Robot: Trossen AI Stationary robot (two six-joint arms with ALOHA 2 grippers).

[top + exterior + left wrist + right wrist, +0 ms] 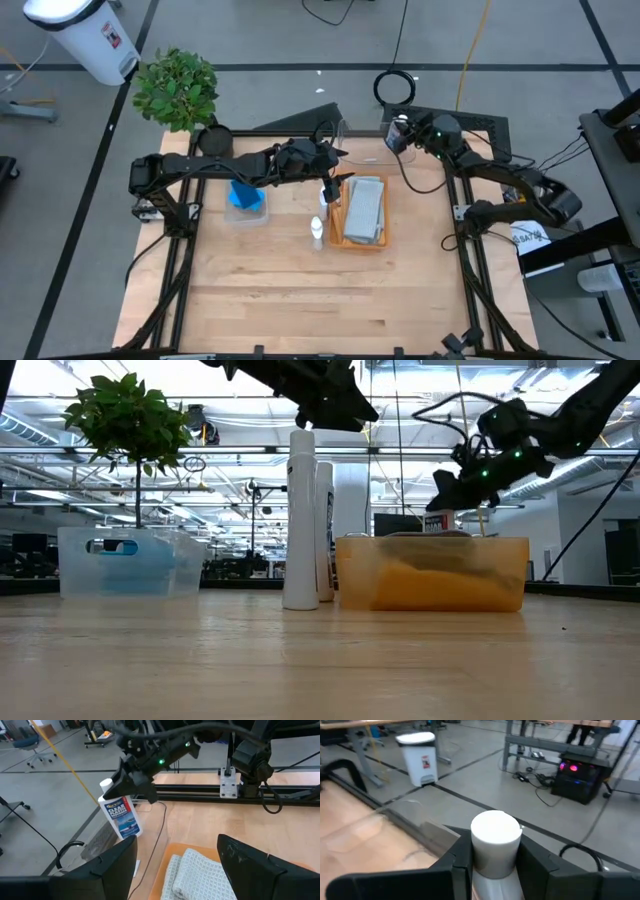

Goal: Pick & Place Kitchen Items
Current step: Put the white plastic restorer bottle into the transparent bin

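My right gripper [395, 135] is over the table's far edge, shut on a white bottle with a blue label [121, 815]. My left gripper [177, 865] hangs open above the orange tray [340, 232], nothing between its fingers. A folded grey cloth [364, 208] lies flat in that tray. Two more white bottles [300, 520] [325, 530] stand upright on their bases just left of the tray. Blue sponges [245, 196] lie in a clear bin [125, 565] to the left of the bottles. My right gripper pinches the bottle's white cap [495, 834], one finger [455, 865] on each side. The fingers come in roughly level from the table's right side, across the bottle. The bottle hangs below them, lifted clear and slightly tilted, cap up.
A green potted plant [178, 88] stands at the far left corner. A second clear bin [405, 815] sits at the far edge near the held bottle. The near half of the wooden table [320, 300] is bare. A white waste bin [85, 35] stands on the floor beyond.
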